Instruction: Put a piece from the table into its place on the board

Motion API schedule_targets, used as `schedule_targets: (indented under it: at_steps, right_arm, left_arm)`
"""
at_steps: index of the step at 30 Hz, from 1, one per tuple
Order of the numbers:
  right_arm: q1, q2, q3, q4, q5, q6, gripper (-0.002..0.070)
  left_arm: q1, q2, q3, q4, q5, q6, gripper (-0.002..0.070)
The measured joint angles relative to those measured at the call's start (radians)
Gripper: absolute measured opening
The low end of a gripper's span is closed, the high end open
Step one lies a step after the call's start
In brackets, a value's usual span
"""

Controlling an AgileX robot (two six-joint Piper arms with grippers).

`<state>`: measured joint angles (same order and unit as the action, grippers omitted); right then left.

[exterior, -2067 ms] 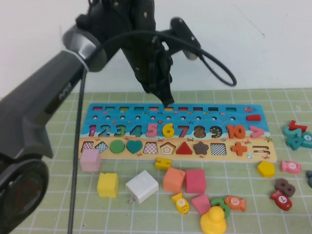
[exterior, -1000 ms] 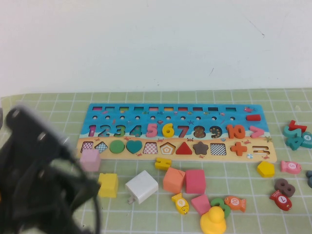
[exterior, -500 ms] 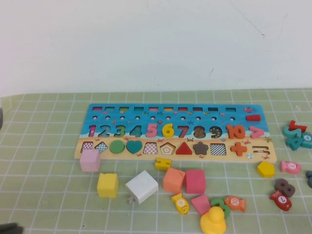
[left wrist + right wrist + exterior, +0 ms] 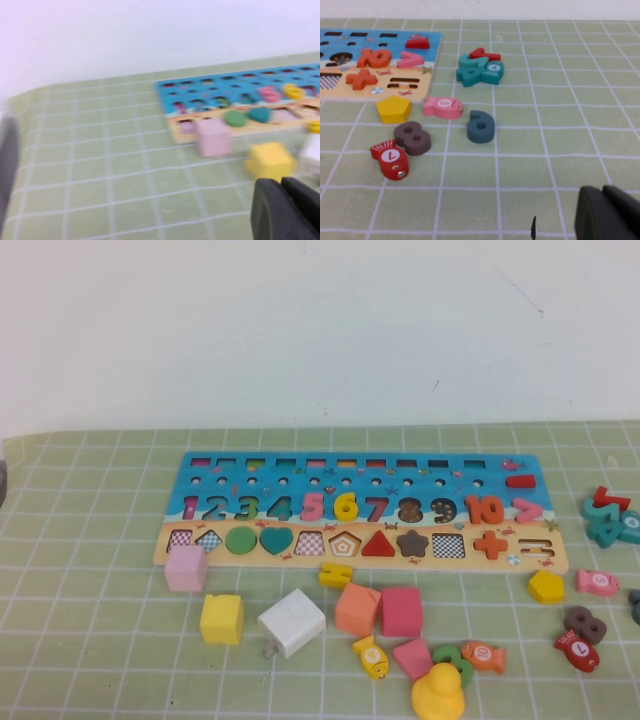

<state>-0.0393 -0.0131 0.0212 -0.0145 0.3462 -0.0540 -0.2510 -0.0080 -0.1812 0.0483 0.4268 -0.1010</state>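
High view first: the board (image 4: 360, 512) lies flat on the table (image 4: 90, 580), long side running left to right, and the piece (image 4: 345, 506), a bright-yellow six, sits in the numeral row between the pink five (image 4: 312, 506) and the red seven (image 4: 376, 508), level with its neighbours. No arm shows from up there. Nearer the robot than the board lie loose blocks: a pink cube (image 4: 186, 568) touching the board's near edge, a yellow cube (image 4: 221, 619), a white cube (image 4: 292, 622), an orange block (image 4: 357, 608) touching a pink block (image 4: 401, 611), and a yellow duck (image 4: 437, 692) at the front edge. From the left wrist view the left gripper (image 4: 289, 209) hangs well above the mat on the robot's left, well apart from the board, its dark fingers pressed together with nothing between them (the pink and yellow cubes lie just beyond it). From the right wrist view the right gripper (image 4: 610, 212) is over bare mat on the robot's right side, its fingers likewise closed together and empty; ahead of it lie a dark-blue six (image 4: 480, 126), a brown eight (image 4: 412, 138), a red fish (image 4: 390, 159) and a yellow pentagon (image 4: 393, 109).
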Motion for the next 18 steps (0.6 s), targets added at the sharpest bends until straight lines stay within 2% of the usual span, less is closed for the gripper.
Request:
schedule_targets:
  at_steps: [2,6,10,13,18]
  right_arm:
    - [0.0,0.0,0.0,0.001,0.0,0.0,-0.0002]
    - [0.0,0.0,0.0,0.002,0.002,0.0,-0.0002]
    - [0.0,0.0,0.0,0.002,0.002,0.0,-0.0002]
    - [0.0,0.0,0.0,0.002,0.002,0.0,-0.0002]
    - [0.0,0.0,0.0,0.003,0.002,0.0,-0.0002]
  left_arm:
    - [0.083,-0.004,0.082,-0.008,-0.104,-0.002,-0.0001]
    - [0.172,-0.006,0.176,-0.011,-0.216,-0.002,-0.0001]
    - [0.188,-0.006,0.201,-0.011,-0.227,-0.002,-0.0001]
    - [0.188,-0.006,0.201,-0.011,-0.169,-0.002,-0.0001]
    - [0.159,-0.006,0.201,-0.029,-0.123,0.03,-0.0001]
